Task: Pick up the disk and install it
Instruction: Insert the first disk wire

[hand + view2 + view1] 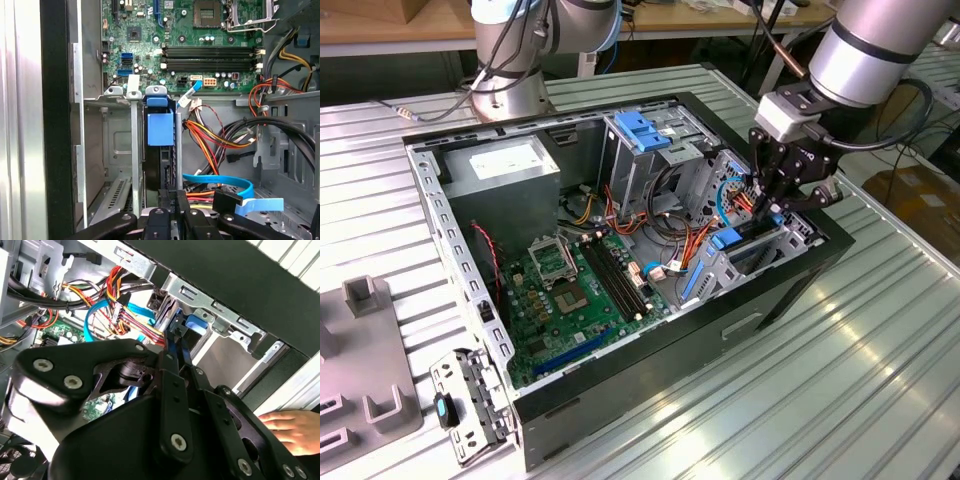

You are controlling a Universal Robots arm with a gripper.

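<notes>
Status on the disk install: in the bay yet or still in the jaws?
Done: the disk is off the table and stands on edge in the drive bay at the open case's corner. In hand: the gripper is down at the bay, jaws closed on the disk's rear edge. Left: release; whether it is fully seated cannot be told.

The disk [160, 150] is sitting mostly hidden inside its slot; the gripper [170, 220] is covering one end.

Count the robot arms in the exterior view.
2. The first arm stands behind the computer case, at the exterior view's left. The second arm reaches in from the exterior view's right, its gripper inside the case.
</notes>
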